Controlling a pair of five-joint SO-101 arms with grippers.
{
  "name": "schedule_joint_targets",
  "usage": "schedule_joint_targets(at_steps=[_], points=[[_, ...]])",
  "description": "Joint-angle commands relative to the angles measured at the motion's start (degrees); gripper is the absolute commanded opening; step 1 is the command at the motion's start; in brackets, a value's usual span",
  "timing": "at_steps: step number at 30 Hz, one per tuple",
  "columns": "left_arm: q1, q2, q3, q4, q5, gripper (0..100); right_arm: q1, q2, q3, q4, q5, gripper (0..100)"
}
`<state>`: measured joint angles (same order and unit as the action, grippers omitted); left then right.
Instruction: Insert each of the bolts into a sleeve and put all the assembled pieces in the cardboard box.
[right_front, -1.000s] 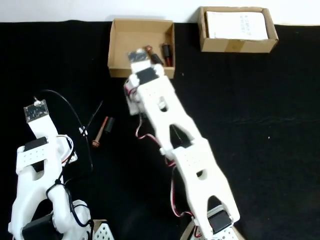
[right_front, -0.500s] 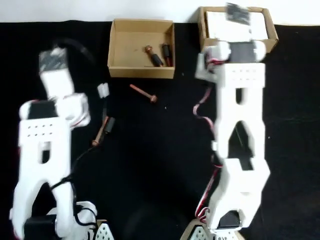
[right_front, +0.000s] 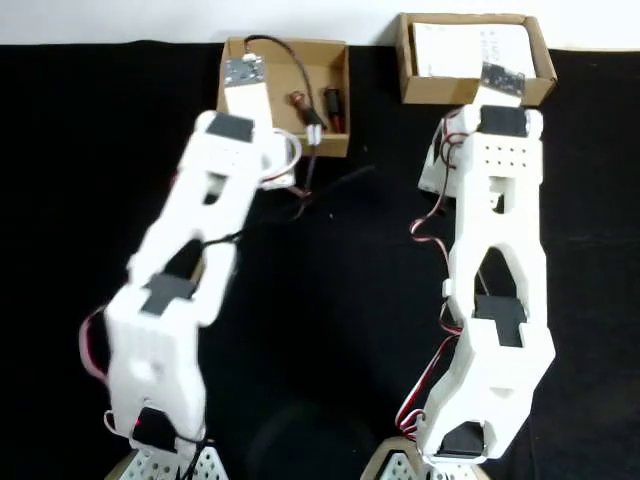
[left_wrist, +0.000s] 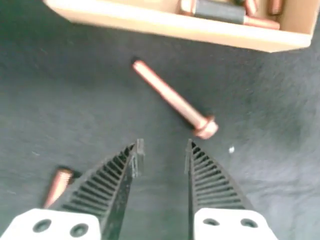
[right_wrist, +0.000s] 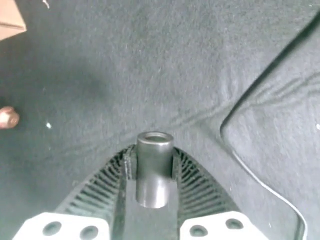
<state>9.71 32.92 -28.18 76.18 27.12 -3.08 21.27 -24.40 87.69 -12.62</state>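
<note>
Left pincer (left_wrist: 164, 150) is hovering half open, empty, right by a bare bolt (left_wrist: 172, 100) that's lying on the desk (left_wrist: 75, 100) just near-side of the cardboard box (left_wrist: 150, 22). Right pincer (right_wrist: 154, 157) is gripping a black sleeve (right_wrist: 155, 172).

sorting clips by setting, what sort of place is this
Probably a robotics lab bench: white left arm and right arm side by side on a black cloth table, cardboard box, loose bolt.

Black cloth tabletop (right_front: 330, 300), white wall (right_front: 120, 20)
</note>
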Motion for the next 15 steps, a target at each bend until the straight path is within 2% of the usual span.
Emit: schedule_joint_targets(at_steps=[1,4,7,15], points=[[1.63,10.15,-24.57,8.97,7.65,15,-0.31,-4.35,3.3,-6.46,-2.46,0.7],[1.8,18.15,-36.53,13.36,13.63,19,-1.19,-4.26,5.58,-10.68,-3.08,0.7],[1.98,25.45,-44.26,14.68,14.68,19,-2.42,-4.26,8.4,-14.2,-3.08,0.7],[1.89,34.15,-46.9,17.85,14.59,19,-2.95,-4.26,13.58,-19.82,-3.08,0.7]])
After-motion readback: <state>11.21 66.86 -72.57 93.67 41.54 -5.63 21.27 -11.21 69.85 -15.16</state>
